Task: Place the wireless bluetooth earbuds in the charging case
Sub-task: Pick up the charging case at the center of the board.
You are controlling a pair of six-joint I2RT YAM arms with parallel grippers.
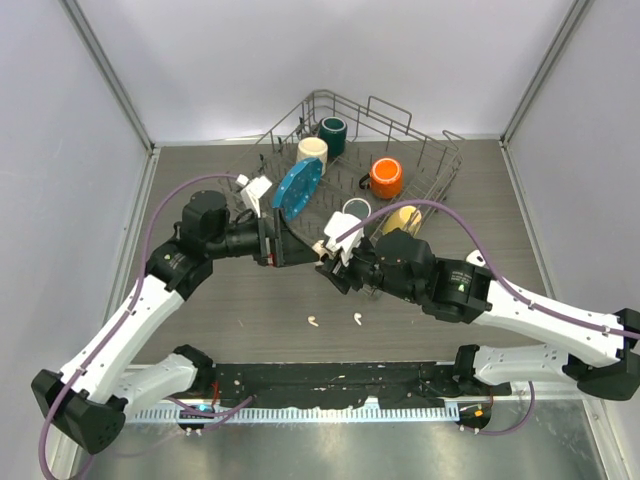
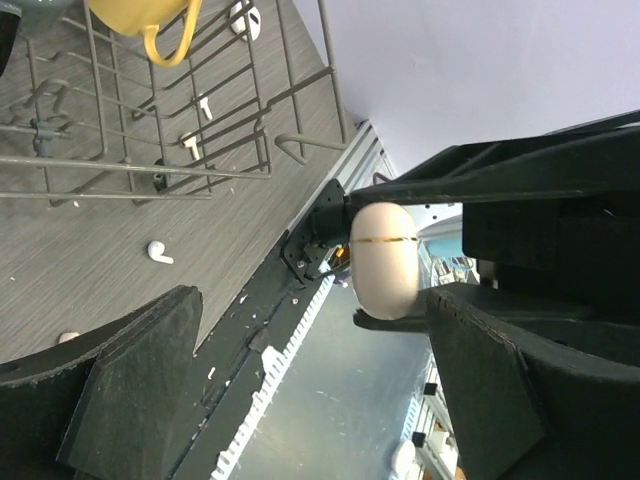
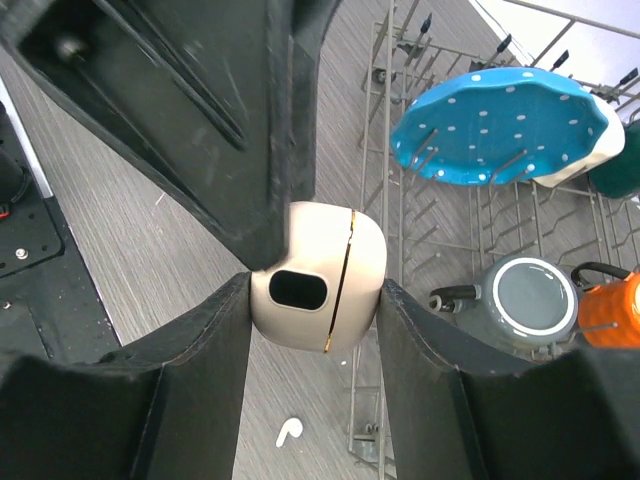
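Your right end effector (image 3: 315, 330) clamps the beige charging case (image 3: 320, 275); your left end effector (image 2: 315, 310) stands wide, close to it. Two earbuds (image 1: 313, 321) lie on the worktop (image 1: 250, 310), apart from it.

charging case (image 3: 318, 277): smooth cream plastic, satin sheen, thin gold-looking seam
earbuds (image 1: 357, 319): tiny bits of glossy pale plastic
dish rack (image 1: 440, 165): thin grey metal wire
table (image 1: 250, 320): matt grey wood-grain top
plate (image 3: 500, 125): glossy blue glaze, white dots
orange mug (image 1: 386, 177): shiny too
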